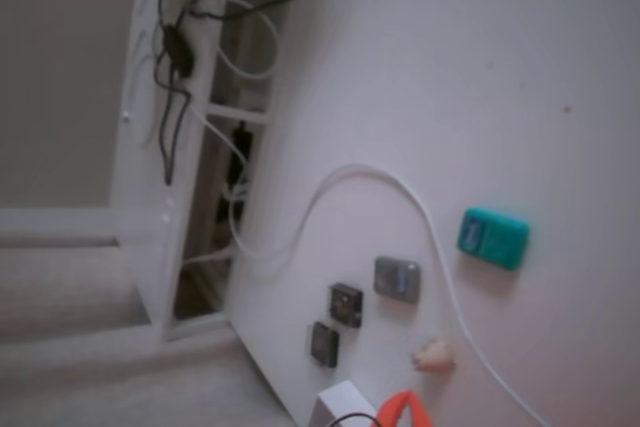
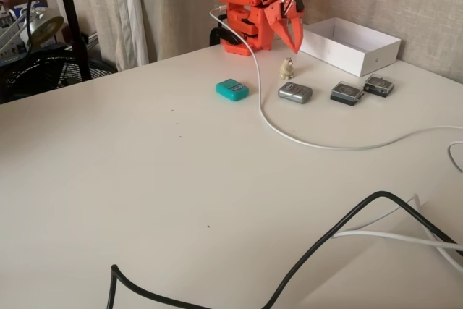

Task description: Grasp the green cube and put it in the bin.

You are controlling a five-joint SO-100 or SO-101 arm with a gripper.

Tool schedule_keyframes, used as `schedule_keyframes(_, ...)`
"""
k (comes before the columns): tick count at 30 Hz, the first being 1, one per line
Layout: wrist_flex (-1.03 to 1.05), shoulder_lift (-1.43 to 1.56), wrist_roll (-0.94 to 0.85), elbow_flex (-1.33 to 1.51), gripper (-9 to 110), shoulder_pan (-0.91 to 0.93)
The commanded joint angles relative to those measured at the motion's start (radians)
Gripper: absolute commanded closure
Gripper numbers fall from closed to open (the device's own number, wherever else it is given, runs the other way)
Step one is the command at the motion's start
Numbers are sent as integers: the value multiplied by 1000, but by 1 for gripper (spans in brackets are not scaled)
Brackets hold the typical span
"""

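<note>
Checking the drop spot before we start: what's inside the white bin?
Nothing shows in the white bin: only a bare strip of its floor by the far walls is visible. Its near wall hides the rest. The green cube lies outside, on the table.

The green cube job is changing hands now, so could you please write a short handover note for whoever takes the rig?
End effector: folded back near the arm's base, holding nothing; open or shut cannot be told.
Green cube: flat on the table, left of the white cable in a fixed view, clear of the grey pad.
White bin: behind the pads, empty as far as visible.
Done: nothing. Left: grasp the cube, drop it in the bin.
</note>
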Motion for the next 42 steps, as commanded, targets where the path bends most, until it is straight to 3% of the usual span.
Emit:
schedule_keyframes(1, -9, 8, -6, -3, 110, -3)
schedule_keyframes(42, -9, 8, -32, -3, 110, -51)
